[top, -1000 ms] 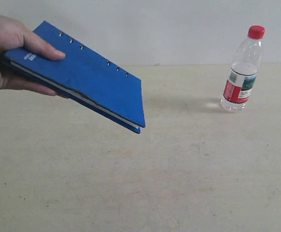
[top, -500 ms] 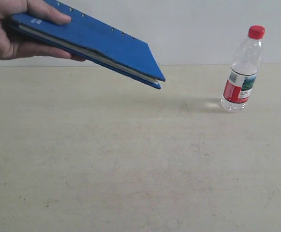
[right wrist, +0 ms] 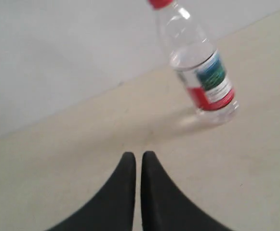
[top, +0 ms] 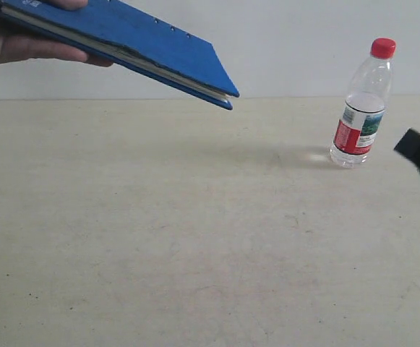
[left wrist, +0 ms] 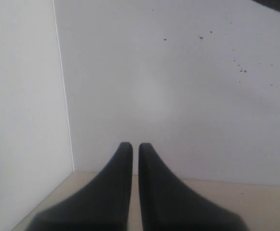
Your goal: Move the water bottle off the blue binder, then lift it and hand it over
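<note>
The right pincer (right wrist: 138, 156) is clenched on nothing, its 2 fingers (right wrist: 123, 192) pressed together. The water bottle (right wrist: 200, 62) stands upright on the table (right wrist: 58, 159), ahead of the tips, a good way off and not touching. The blue binder (top: 144, 43) is well away from that pincer and from the bottle, tilted in the air in a person's hand (top: 7, 47). The left pincer (left wrist: 135, 147) is likewise clenched and empty, facing a white wall (left wrist: 178, 96).
</note>
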